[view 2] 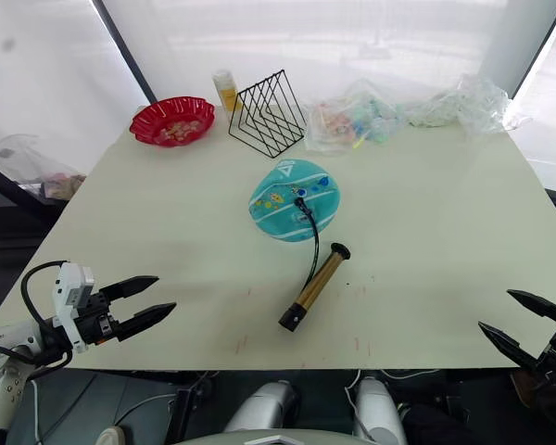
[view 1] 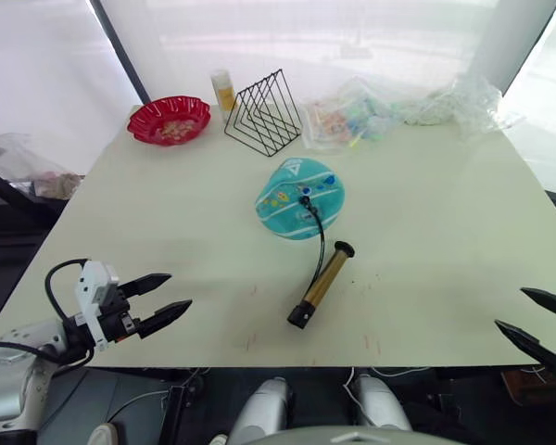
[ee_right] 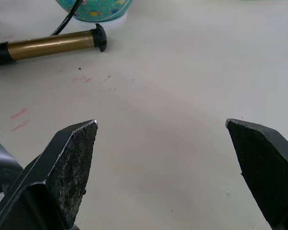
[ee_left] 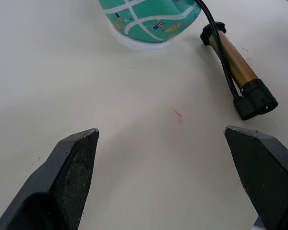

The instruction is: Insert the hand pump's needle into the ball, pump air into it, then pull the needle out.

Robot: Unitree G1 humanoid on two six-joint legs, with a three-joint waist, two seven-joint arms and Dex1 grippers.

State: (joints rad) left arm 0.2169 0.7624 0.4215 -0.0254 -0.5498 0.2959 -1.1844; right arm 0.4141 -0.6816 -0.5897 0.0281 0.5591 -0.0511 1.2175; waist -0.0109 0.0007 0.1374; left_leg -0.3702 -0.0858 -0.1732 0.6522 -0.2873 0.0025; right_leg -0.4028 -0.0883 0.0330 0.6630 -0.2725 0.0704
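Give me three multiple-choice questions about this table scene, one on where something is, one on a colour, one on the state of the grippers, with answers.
1. Where does the hand pump lie?
A. On the table, nearer the robot than the ball
B. Inside the wire rack
C. In the left gripper

2. What colour is the bowl at the table's far left?
A. Blue
B. Red
C. White

3. How are the two grippers?
A. Both shut on the pump
B. Left open, right gripper shut on the ball
C. Both open and holding nothing

Answers: 1 A, the pump rests on the table just in front of the ball. 2 B, the bowl is plainly red. 3 C, both sets of jaws stand apart over bare table.
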